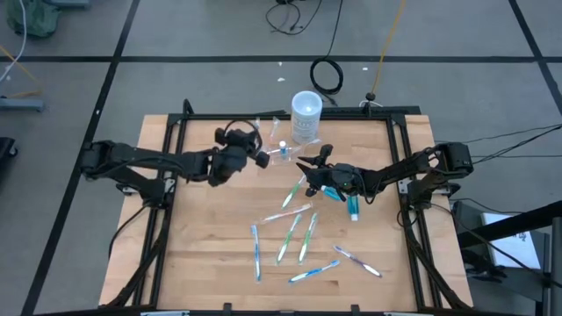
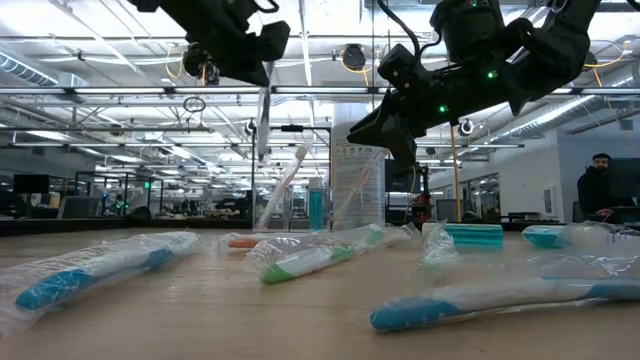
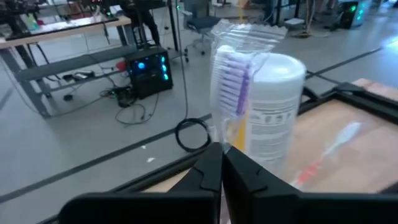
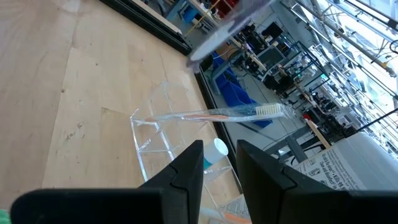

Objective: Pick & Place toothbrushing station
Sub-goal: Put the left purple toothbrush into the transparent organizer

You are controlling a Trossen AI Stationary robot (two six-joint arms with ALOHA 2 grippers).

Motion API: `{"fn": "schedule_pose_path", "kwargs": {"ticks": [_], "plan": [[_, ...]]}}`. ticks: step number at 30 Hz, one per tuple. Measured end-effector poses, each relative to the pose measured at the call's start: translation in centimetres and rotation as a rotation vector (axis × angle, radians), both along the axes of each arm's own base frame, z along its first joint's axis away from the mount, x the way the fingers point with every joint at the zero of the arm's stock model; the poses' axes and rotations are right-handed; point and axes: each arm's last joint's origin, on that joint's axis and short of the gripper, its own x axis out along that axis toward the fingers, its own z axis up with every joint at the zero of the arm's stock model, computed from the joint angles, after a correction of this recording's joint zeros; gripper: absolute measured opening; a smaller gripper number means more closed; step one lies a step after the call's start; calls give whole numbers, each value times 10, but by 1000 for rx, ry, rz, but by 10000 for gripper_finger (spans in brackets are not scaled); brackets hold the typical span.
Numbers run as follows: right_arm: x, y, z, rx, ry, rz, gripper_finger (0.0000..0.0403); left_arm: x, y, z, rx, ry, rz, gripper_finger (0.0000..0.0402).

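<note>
The toothbrushing station (image 1: pixel 281 151), a clear compartmented holder, stands on the table's far middle. A toothbrush (image 4: pixel 217 114) and a white-capped tube lean in it. Just behind it stands the white cup (image 1: pixel 306 114). My left gripper (image 1: pixel 263 160), left of the holder and above the table, is shut on a plastic-wrapped toothbrush (image 3: pixel 231 81) with purple bristles. My right gripper (image 1: pixel 303 167) hovers right of the holder. Its fingers (image 4: pixel 186 168) are parted, nothing is between them, and they point at the holder (image 4: pixel 155 134). My left gripper pinches the wrapped toothbrush between its two fingers, on the handle (image 3: pixel 231 142) just under the bristle head, through the wrapper. The fingers come about level from the table's left and lie across the brush. It stands upright, head up, clear of the table; its wrapper (image 2: pixel 263 120) also hangs below the gripper.
Several wrapped toothbrushes (image 1: pixel 290 237) lie scattered over the table's near half. A teal tube (image 1: pixel 353 207) lies under the right arm. A black frame (image 1: pixel 399 158) borders the tabletop. A person (image 2: pixel 600 185) sits in the room beyond the table's far right.
</note>
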Motion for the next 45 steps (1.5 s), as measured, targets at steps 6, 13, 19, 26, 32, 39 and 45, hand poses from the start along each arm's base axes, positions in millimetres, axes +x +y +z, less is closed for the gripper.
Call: {"fn": "schedule_pose_path", "kwargs": {"ticks": [6,13,19,26,32,39,45], "plan": [[0,0,0,0,0,0,86,14,7,-19,-4,42,10,4],[0,0,0,1,0,3,86,39,15,-54,34,127,8,18],[0,0,0,1,0,4,86,39,31,-71,-1,181,62,20],[0,0,0,1,0,4,86,35,42,-79,-122,230,-57,21],[0,0,0,1,0,4,86,31,47,-83,-147,278,-47,21],[0,0,0,1,0,4,86,30,48,-83,-158,253,-11,21],[0,0,0,1,0,4,86,29,50,-85,-189,264,-37,21]]}}
